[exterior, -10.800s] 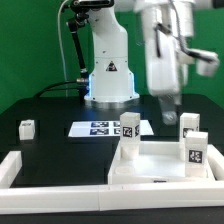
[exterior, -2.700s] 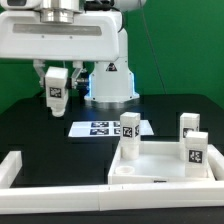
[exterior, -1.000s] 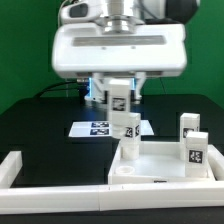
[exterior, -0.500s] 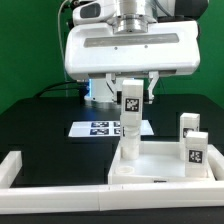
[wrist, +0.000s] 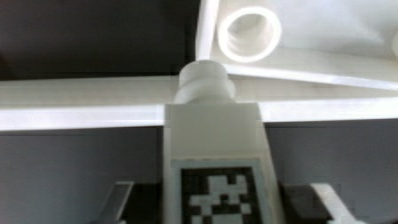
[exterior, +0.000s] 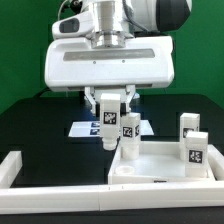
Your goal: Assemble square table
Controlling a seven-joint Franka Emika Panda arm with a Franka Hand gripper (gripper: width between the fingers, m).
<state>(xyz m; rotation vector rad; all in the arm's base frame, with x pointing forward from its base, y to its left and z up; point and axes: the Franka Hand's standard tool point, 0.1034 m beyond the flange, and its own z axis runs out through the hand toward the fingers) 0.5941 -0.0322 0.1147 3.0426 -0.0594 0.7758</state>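
In the exterior view we see the robot's claw (exterior: 110,112) hanging low over the black surface (exterior: 40,125), its fingers closed at a narrow spread on a small white leg block (exterior: 109,122) that carries a black-and-white tag. The leg's long axis stands upright. The square table panel (exterior: 160,165), white with a raised rim, lies flat just below and toward the exterior view's right of the held leg, with three more tagged legs standing on it: one at the back left corner (exterior: 129,133), right beside the held leg, and two at the far right (exterior: 190,140). The marker board (exterior: 95,128) lies behind the claw, and a long white border bar (exterior: 12,168) sits at the exterior view's left. In the wrist view we look along the held leg (wrist: 214,150) to its rounded tip, which points at the panel's rim (wrist: 89,100); a round hole (wrist: 249,33) shows in the panel beyond that tip, which the exterior view also shows. We judge the leg must travel farther over the rim to line up with that hole.
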